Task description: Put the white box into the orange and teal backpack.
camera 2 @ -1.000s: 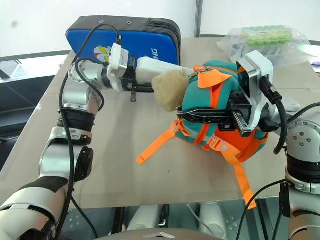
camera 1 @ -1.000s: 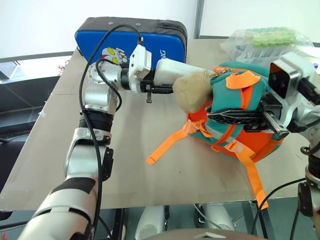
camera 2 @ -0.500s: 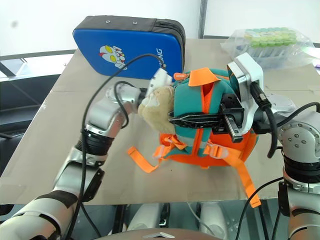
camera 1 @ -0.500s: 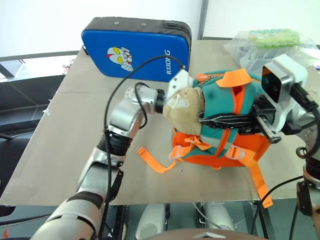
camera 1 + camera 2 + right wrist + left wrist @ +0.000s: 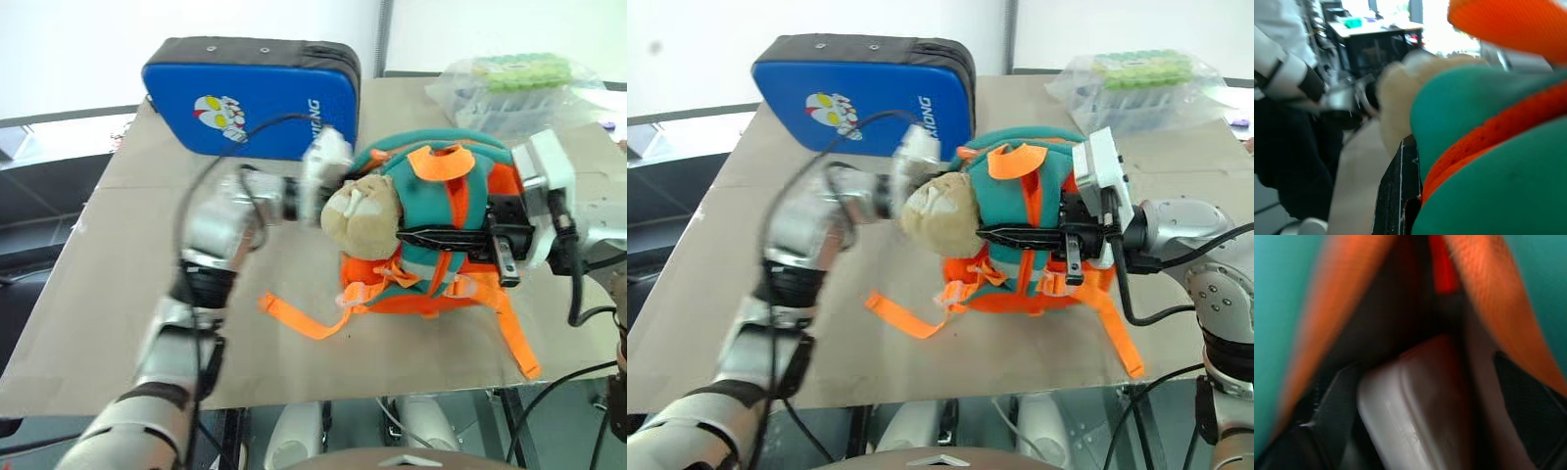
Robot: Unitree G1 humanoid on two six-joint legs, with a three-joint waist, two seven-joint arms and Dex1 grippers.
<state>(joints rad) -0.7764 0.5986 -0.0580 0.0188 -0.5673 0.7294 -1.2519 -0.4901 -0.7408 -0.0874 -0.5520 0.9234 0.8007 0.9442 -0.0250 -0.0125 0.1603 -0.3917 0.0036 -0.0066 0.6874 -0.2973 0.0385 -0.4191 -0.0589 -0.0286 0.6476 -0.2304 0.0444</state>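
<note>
The orange and teal backpack (image 5: 436, 211) stands on the table with its tan plush toy (image 5: 358, 215) facing me. My left arm reaches in behind the plush, its hand buried in the bag's opening. In the left wrist view the white box (image 5: 1415, 411) lies inside the orange-lined pocket. My left gripper (image 5: 1420, 382) is open, its dark fingers (image 5: 1327, 406) standing wide on either side of the box. My right gripper (image 5: 404, 238) lies level across the front of the bag, shut on the backpack's edge.
A blue cartoon-print case (image 5: 250, 98) stands at the back of the tan table (image 5: 88, 313). A clear bag of green-lidded tubes (image 5: 509, 83) lies back right. Loose orange straps (image 5: 294, 321) trail toward the front edge. A person (image 5: 1283, 98) stands beside the table.
The white box, held outside the bag a second ago, has gone into the opening with my left hand. The left fingers have spread apart. The backpack has come down a little.
</note>
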